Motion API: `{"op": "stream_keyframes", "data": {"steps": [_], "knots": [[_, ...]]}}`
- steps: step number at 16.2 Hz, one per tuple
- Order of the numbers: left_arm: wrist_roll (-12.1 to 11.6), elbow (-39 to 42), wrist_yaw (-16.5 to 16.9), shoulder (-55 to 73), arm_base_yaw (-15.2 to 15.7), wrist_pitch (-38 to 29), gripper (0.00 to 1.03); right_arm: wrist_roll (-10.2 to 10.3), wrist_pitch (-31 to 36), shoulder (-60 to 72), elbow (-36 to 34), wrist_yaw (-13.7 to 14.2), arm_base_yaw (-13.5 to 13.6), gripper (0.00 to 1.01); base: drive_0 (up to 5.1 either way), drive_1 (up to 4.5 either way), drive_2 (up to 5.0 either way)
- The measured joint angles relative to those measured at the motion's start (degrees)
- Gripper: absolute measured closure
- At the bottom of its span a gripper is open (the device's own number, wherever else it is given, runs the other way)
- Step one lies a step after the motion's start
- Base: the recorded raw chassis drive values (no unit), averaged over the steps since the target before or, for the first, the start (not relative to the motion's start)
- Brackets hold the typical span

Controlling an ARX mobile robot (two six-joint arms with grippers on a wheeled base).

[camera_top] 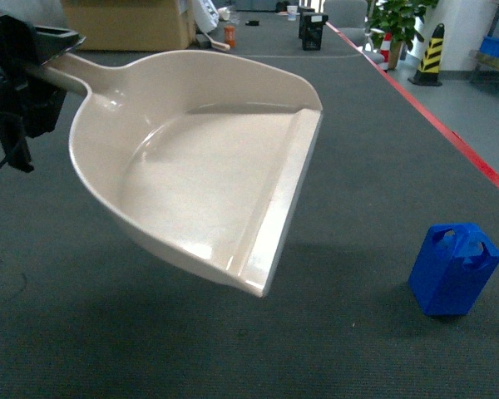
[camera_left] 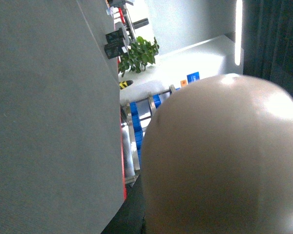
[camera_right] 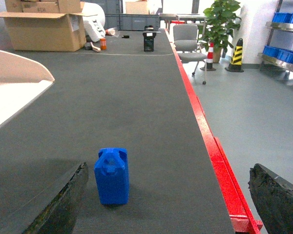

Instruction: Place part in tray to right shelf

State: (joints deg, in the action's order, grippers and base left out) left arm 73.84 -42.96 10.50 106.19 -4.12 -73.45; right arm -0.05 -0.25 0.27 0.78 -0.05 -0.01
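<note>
The beige tray (camera_top: 208, 174) hangs tilted above the dark table, its flat lip facing right. My left gripper (camera_top: 25, 54) is shut on its handle at the top left. In the left wrist view the tray's rounded back (camera_left: 219, 156) fills the lower right of the frame and hides the jaws. The blue part (camera_top: 455, 268) stands upright on the table, to the right of the tray's lip and apart from it. My right gripper (camera_right: 168, 204) is open just behind the part (camera_right: 112, 176), which stands close to the left finger (camera_right: 63, 200), untouched. The right shelf (camera_right: 283, 51) with blue crates stands beyond the floor.
The table's red edge (camera_right: 205, 126) runs along the right side, with grey floor past it. At the far end are a cardboard box (camera_right: 44, 29), a black object (camera_right: 149, 41), an office chair (camera_right: 187, 41), a plant (camera_right: 222, 19) and a striped cone (camera_right: 237, 53).
</note>
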Motion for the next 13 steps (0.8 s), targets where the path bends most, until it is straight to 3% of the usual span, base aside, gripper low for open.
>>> {"op": "stream_keyframes", "data": {"steps": [4, 7, 13], "knots": [[0.9, -1.5, -2.0, 0.3, -5.9, 0.1, 0.87, 0.0, 0.0, 0.0, 0.0, 0.0, 0.0, 0.03, 0.0, 0.00, 0.0], [3.6, -1.6, -8.7, 1.0, -7.8, 0.0, 0.87, 0.0, 0.0, 0.0, 0.0, 0.0, 0.0, 0.03, 0.0, 0.00, 0.0], [5.6, -1.5, -10.1, 2.8, -10.9, 0.1, 0.87, 0.0, 0.0, 0.0, 0.0, 0.0, 0.0, 0.03, 0.0, 0.00, 0.0]]}}
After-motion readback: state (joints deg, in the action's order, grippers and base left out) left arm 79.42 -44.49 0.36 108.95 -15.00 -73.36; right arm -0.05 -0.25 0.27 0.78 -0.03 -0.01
